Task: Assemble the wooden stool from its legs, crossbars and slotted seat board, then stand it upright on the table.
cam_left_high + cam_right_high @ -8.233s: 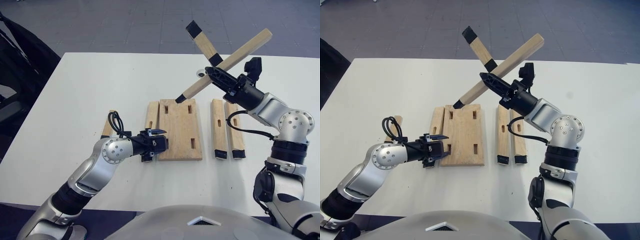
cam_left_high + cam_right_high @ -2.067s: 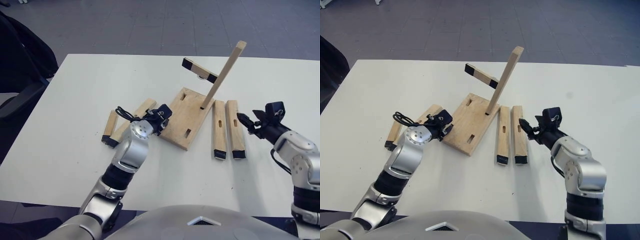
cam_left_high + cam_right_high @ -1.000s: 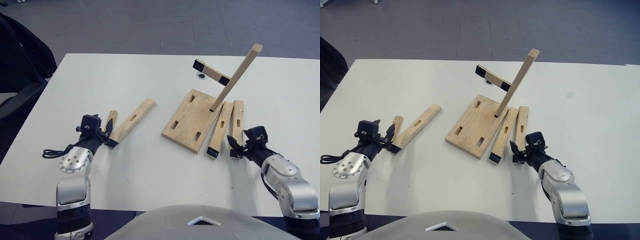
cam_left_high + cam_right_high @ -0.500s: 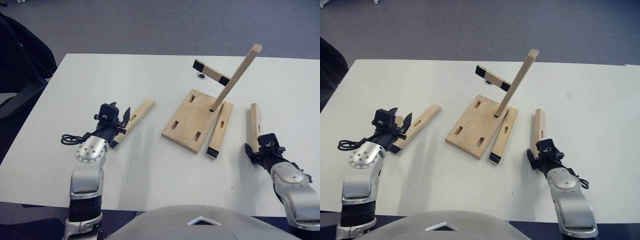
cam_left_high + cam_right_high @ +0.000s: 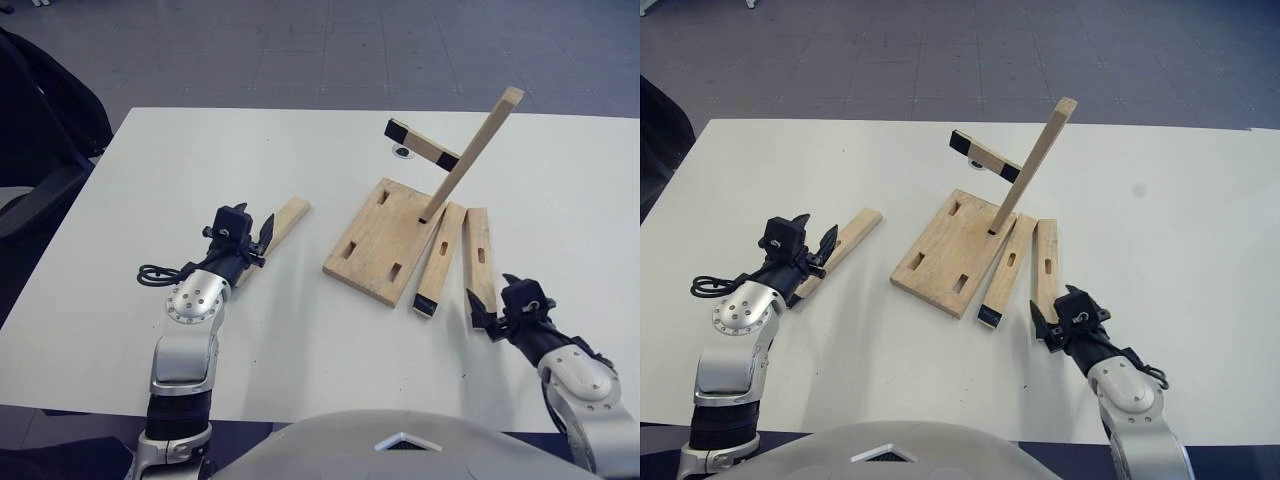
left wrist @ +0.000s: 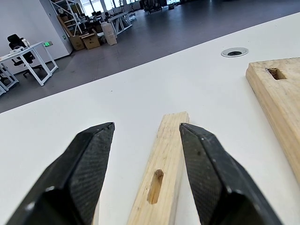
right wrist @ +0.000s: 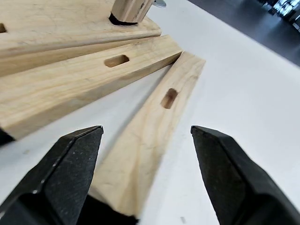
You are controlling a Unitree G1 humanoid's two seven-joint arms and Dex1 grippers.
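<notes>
Found left fingers [image 6: 84, 178] half open above slotted leg [image 5: 285, 215] on counter [image 5: 300, 340]; found right fingers [image 7: 65, 168] wider astride second leg [image 5: 479, 250], gripping nothing.

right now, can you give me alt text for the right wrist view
The right gripper is open, its two black fingers straddling the near, black-capped end of a slotted wooden leg lying flat on the white table. Beside it lies a second slotted leg alongside the seat board, where an upright leg stands in a slot.
</notes>
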